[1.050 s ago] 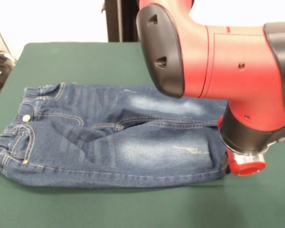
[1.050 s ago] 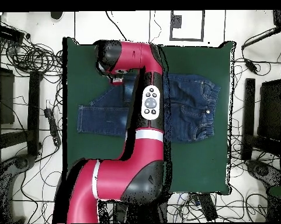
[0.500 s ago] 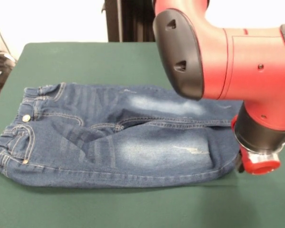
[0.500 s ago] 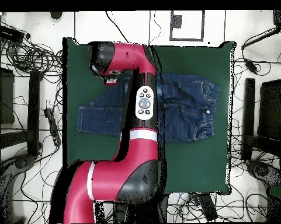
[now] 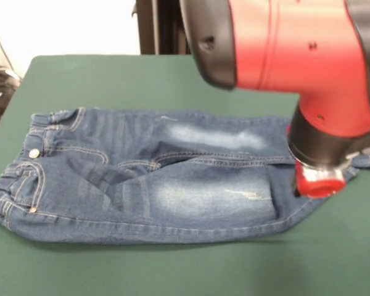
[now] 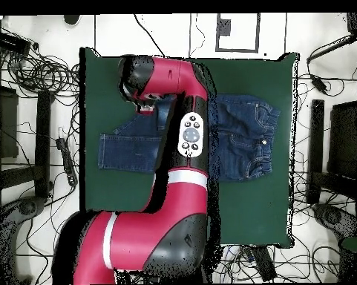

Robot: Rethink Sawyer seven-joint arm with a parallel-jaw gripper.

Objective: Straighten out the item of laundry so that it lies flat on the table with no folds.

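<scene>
Blue jeans (image 5: 142,179) faded whitish, on dark green table (image 5: 111,80).

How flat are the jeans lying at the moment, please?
Mostly spread but not flat: the jeans lie lengthwise on the table, and the nearer leg ends short in the front view, apparently folded under by the arm.

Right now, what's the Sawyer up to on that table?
The red arm's wrist end is down at the leg end of a small pair of blue jeans that lies on the green table. The jeans lie lengthwise, waistband at the other end from the arm. In the front view the near leg looks doubled back short, while the far leg's cuff pokes out past the wrist. The gripper itself is hidden, so whether it holds the denim is unclear.
</scene>
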